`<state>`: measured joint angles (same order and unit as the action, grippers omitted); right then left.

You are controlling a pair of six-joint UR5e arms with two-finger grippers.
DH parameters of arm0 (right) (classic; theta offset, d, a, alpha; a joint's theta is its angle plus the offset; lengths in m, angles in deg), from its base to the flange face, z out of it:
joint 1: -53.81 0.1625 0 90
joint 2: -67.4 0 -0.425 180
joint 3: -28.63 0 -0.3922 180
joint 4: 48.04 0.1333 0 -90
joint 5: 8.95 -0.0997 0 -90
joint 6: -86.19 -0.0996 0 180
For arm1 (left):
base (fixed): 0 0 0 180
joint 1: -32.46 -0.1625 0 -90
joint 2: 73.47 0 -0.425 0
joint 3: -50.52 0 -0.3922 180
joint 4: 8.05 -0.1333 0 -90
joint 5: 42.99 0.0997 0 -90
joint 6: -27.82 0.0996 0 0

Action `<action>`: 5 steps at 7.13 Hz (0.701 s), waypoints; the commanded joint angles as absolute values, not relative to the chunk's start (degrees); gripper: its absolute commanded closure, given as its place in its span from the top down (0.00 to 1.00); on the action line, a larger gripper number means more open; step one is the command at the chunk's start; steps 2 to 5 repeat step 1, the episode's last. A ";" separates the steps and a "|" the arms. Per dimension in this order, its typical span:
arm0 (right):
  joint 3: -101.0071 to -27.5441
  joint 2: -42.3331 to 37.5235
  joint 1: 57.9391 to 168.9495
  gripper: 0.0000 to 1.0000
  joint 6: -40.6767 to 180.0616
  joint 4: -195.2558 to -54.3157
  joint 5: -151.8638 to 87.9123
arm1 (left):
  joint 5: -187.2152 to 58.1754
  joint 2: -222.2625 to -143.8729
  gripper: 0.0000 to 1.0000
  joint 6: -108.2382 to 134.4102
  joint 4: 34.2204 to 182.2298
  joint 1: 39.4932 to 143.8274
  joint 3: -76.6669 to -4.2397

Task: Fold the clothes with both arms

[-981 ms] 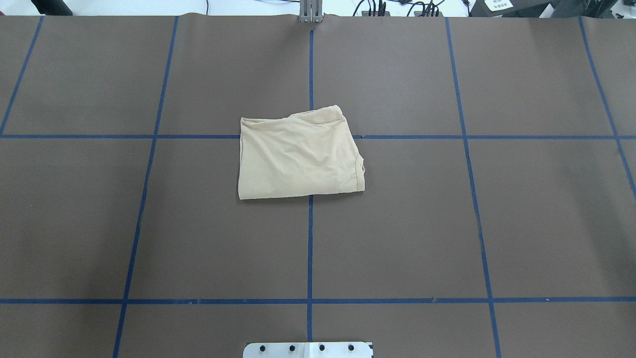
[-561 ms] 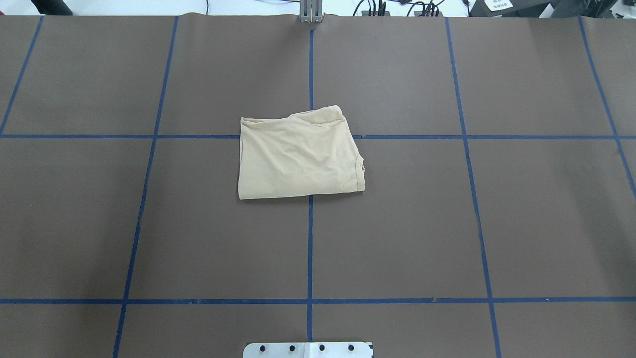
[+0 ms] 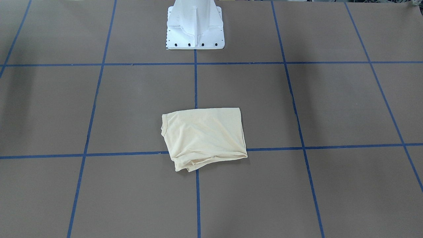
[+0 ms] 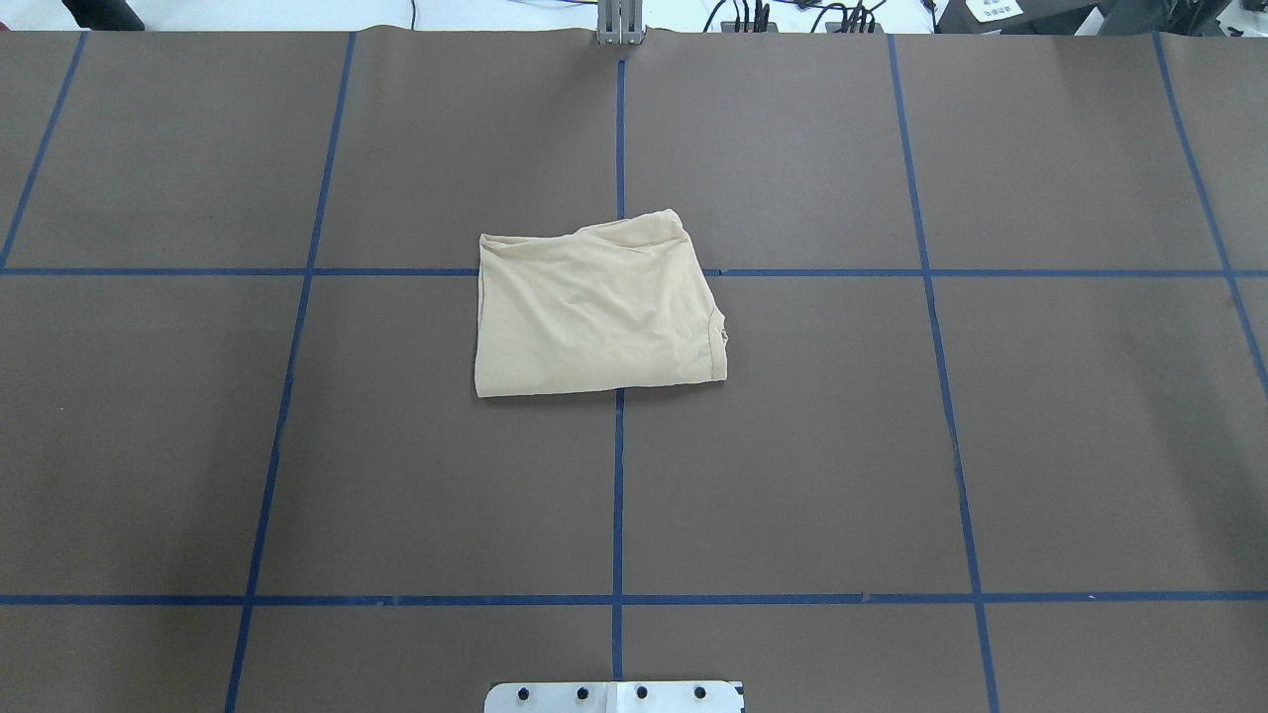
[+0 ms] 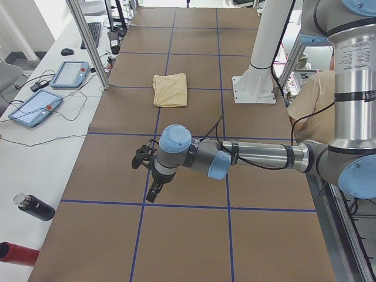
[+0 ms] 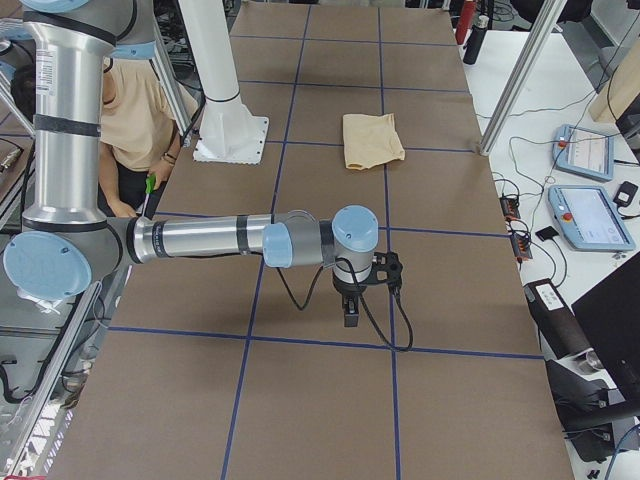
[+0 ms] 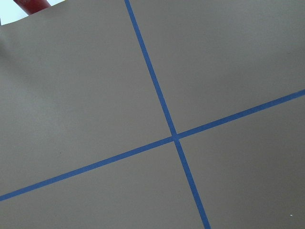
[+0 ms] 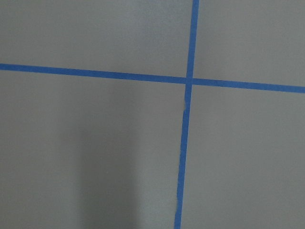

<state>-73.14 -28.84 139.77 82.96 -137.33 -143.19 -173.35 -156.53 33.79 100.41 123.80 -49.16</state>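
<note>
The cream-yellow T-shirt (image 4: 594, 312) lies folded into a compact rectangle near the table's middle, with its print hidden; it also shows in the front view (image 3: 205, 137) and both side views (image 5: 170, 89) (image 6: 372, 140). The left gripper (image 5: 151, 192) hangs over bare table near the robot's left end, far from the shirt. The right gripper (image 6: 351, 312) hangs over bare table near the right end, also far from it. Both grippers show only in the side views, so I cannot tell whether they are open or shut. Both wrist views show only brown table and blue tape lines, save for something red and a bit of white in a corner of the left one.
The white pedestal base (image 3: 195, 29) stands at the robot's edge of the table. Aluminium posts (image 5: 88, 44) (image 6: 520, 75) stand at the far edge. Tablets (image 5: 73, 73), a black bottle (image 5: 35, 207) and cables lie beyond it. A person (image 6: 140, 110) sits behind the robot.
</note>
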 commanded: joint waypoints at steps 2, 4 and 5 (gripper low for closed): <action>-73.15 -28.84 139.77 1.00 82.94 -137.25 -143.60 | -174.03 -156.53 1.00 33.79 100.40 123.78 -49.24; -73.15 -28.84 139.77 1.00 82.94 -137.25 -143.60 | -174.03 -156.53 1.00 33.79 100.40 123.78 -49.24; -73.15 -28.84 139.77 1.00 82.94 -137.25 -143.60 | -174.03 -156.53 1.00 33.79 100.40 123.78 -49.24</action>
